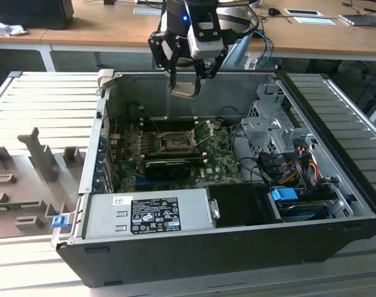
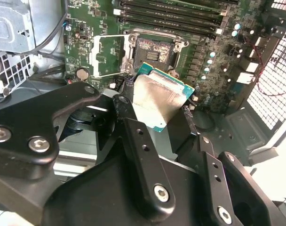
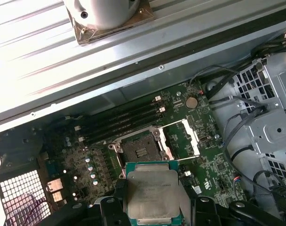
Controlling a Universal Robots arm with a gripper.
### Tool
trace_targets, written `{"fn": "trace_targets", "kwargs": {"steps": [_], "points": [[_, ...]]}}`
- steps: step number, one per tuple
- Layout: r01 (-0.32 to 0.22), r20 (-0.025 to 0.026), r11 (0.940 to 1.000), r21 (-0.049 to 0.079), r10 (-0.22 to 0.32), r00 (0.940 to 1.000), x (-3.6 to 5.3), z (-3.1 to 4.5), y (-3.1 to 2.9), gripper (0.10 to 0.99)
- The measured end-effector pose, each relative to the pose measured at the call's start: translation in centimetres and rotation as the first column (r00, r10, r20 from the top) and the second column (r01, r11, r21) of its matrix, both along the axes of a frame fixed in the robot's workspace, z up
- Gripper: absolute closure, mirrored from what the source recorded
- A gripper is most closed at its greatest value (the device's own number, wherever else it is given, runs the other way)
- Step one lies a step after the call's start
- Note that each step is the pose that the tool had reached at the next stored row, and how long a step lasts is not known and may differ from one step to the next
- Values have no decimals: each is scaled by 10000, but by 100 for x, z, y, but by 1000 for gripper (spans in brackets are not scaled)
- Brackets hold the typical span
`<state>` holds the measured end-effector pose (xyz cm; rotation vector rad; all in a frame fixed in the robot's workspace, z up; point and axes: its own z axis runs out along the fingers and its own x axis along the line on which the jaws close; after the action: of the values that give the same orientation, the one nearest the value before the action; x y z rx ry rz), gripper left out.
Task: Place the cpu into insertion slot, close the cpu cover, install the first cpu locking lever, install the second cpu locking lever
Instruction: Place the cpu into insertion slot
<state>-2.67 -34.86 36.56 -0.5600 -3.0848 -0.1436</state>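
My gripper (image 1: 187,79) hangs above the open computer case, shut on the cpu (image 1: 183,90), a flat square chip with a silver-grey top. In both wrist views the cpu (image 2: 159,101) (image 3: 154,193) sits between the black fingers (image 2: 133,136), held well above the motherboard. Below it lies the insertion slot (image 1: 174,142) (image 2: 154,54) (image 3: 140,150), a square black socket with nothing in it. The cpu cover (image 2: 105,56) (image 3: 186,137) stands swung open beside the socket. Thin wire levers (image 1: 206,128) stick up near the socket.
A grey power supply (image 1: 148,213) fills the case's near side. A metal drive cage (image 1: 274,127) with cables stands at the exterior view's right. A long black card (image 1: 169,166) lies near the socket, and memory slots (image 2: 171,14) run along it. Grey fixtures (image 1: 33,161) sit outside the case.
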Motion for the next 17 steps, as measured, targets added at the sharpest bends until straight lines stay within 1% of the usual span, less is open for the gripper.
{"fn": "trace_targets", "kwargs": {"steps": [12, 17], "points": [[388, 0, 9992, -1, -388, 9992, 0, -8, 1, 557], [752, 0, 9972, 0, -752, 9972, 0, -9, 1, 557]]}}
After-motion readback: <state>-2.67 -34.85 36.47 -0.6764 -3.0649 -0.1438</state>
